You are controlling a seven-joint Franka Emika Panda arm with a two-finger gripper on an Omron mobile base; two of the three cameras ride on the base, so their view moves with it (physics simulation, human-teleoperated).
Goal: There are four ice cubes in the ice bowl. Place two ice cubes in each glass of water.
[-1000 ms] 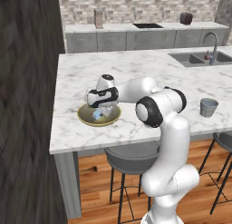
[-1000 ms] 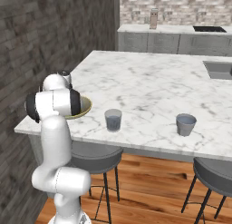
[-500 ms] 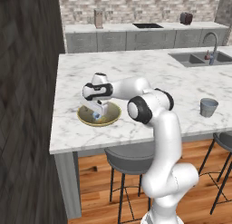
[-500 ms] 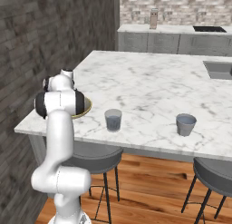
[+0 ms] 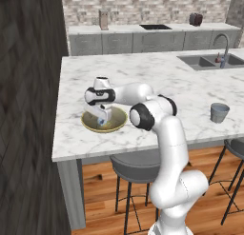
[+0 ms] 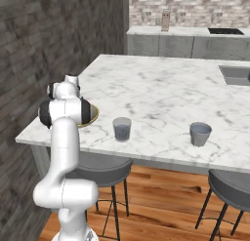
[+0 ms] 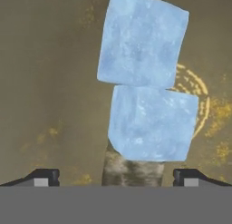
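The brassy ice bowl [image 5: 117,122] [image 6: 93,116] sits near the left front corner of the marble island. My gripper [image 5: 100,116] [image 7: 116,178] points down into it, open, with a clear, brownish-looking ice cube between its fingers. In the hand view two pale blue ice cubes touch on the bowl's floor [image 7: 45,82]. The nearer cube [image 7: 152,123] lies just ahead of the fingertips [image 7: 43,177], and the farther one [image 7: 142,41] lies beyond it. One ice cube [image 5: 102,121] shows under the hand. Two glasses of water stand along the front edge, the nearer glass [image 6: 122,129] right of the bowl and the farther one [image 6: 200,133] [image 5: 219,112] further right.
A dark wall [image 5: 28,110] stands close on the island's left. A sink with a faucet [image 5: 209,62] is set into the far right of the counter. Stools [image 5: 136,165] stand under the front edge. The open marble top [image 5: 157,77] stretches behind the bowl.
The hand has mainly tilted in place, down in the bowl, staying open. The bowl and glasses have not moved.
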